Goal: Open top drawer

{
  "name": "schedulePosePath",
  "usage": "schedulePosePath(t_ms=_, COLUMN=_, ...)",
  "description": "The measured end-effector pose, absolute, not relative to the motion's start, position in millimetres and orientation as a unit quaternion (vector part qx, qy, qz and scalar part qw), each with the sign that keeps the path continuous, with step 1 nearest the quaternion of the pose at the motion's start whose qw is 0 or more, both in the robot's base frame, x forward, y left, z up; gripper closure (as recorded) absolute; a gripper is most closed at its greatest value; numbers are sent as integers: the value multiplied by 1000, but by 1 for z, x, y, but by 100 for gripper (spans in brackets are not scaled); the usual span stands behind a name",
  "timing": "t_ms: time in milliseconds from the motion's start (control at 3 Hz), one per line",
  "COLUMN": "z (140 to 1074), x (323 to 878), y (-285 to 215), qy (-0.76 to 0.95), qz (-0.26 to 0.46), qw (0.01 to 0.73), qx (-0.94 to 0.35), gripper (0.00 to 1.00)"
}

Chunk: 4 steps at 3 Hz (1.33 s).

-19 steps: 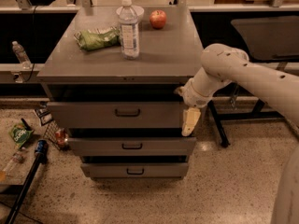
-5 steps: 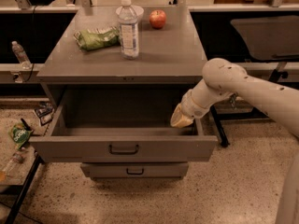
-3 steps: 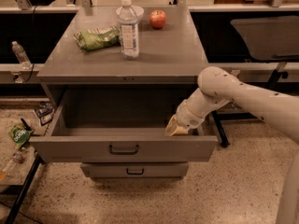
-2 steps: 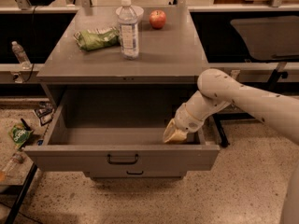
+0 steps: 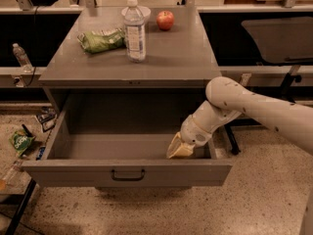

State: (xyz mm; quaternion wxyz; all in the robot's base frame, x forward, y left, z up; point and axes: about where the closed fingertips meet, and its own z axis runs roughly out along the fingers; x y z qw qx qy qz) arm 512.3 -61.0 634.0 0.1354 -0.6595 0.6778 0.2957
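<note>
The top drawer (image 5: 78, 173) of the grey metal cabinet stands pulled far out toward me, its deep grey box showing nothing inside. Its flat front carries a small dark centre pull (image 5: 128, 175). My gripper (image 5: 179, 149) reaches down inside the drawer at its right end, just behind the front panel and next to the right wall. The white arm comes in from the right. The lower drawers are hidden under the open one.
On the cabinet top (image 5: 176, 58) stand a water bottle (image 5: 135, 30), a green snack bag (image 5: 100, 39), a red apple (image 5: 165, 19) and a white bowl behind the bottle. Litter and a green packet (image 5: 19, 142) lie on the floor at the left. A chair base (image 5: 288, 82) stands at the right.
The top drawer has gone from shut to pulled far out, sliding further toward me over the last second. My gripper moved down and forward with it inside the drawer's right end.
</note>
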Motion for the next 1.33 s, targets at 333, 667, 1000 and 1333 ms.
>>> schedulePosePath(t_ms=333, z=648, x=517, y=-59, qy=683, qz=284, qw=154, qx=-655, gripper=100)
schedulePosePath(t_ms=667, z=684, x=534, y=-63, qy=680, qz=226, qw=204, qx=-667, gripper=100)
schedulePosePath(t_ms=1000, z=744, x=552, y=-68, qy=677, qz=158, qw=267, qx=-668, gripper=100)
schedulePosePath(t_ms=1333, z=792, x=564, y=-74, qy=664, qz=129, qw=335, qx=-656, gripper=100)
